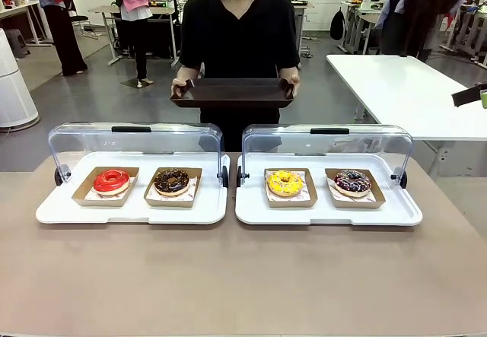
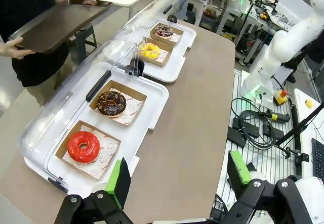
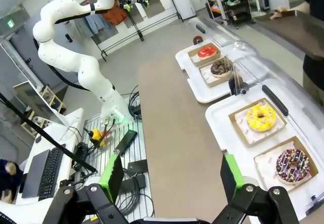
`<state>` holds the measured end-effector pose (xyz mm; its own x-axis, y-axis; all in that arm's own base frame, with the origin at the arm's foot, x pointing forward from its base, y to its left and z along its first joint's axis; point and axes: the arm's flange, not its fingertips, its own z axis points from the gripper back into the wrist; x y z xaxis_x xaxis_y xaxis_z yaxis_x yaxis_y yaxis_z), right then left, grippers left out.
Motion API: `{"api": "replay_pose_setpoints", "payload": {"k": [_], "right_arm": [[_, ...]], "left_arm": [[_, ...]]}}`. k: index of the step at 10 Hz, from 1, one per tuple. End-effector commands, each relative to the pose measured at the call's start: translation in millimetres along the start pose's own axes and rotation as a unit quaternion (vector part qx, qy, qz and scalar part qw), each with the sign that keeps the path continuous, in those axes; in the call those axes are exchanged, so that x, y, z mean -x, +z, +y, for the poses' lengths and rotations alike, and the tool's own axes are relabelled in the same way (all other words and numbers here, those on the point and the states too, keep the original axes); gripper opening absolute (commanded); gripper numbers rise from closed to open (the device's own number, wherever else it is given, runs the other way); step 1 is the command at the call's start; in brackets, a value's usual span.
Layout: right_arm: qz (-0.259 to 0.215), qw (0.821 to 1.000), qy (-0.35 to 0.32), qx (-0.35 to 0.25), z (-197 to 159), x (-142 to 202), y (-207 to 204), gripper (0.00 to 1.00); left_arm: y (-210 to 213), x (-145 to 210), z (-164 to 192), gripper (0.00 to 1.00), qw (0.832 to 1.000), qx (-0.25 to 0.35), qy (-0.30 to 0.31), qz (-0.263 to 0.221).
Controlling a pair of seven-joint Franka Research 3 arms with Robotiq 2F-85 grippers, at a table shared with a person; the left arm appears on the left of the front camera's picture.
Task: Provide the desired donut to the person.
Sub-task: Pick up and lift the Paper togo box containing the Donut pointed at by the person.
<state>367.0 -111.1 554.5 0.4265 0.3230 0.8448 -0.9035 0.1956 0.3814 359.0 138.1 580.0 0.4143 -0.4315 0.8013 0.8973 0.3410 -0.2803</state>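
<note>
As the left gripper (image 2: 178, 173) and right gripper (image 3: 171, 172) stood open, the soft donuts (image 1: 285, 182) seemed best held by their cardboard trays (image 1: 290, 204).

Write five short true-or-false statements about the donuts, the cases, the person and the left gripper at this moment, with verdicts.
1. The red donut and the chocolate donut share the left case. True.
2. The yellow donut lies in the left case too. False: it lies in the right case, beside the sprinkled donut.
3. The person holds a dark tray with both hands. True.
4. The left gripper is shut on a donut. False: it is open and holds nothing, apart from the donuts.
5. Both clear lids are shut over the donuts. False: both are swung up and back.
</note>
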Motion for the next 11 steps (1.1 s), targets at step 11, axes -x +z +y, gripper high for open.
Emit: {"api": "replay_pose_setpoints", "payload": {"k": [11], "right_arm": [[-0.005, 1.000, -0.002, 0.000, 0.2, 2.7, 4.1, 1.00]], "left_arm": [[3.3, 1.0, 1.6, 1.00, 1.000, 0.006, 0.002, -0.002]]}}
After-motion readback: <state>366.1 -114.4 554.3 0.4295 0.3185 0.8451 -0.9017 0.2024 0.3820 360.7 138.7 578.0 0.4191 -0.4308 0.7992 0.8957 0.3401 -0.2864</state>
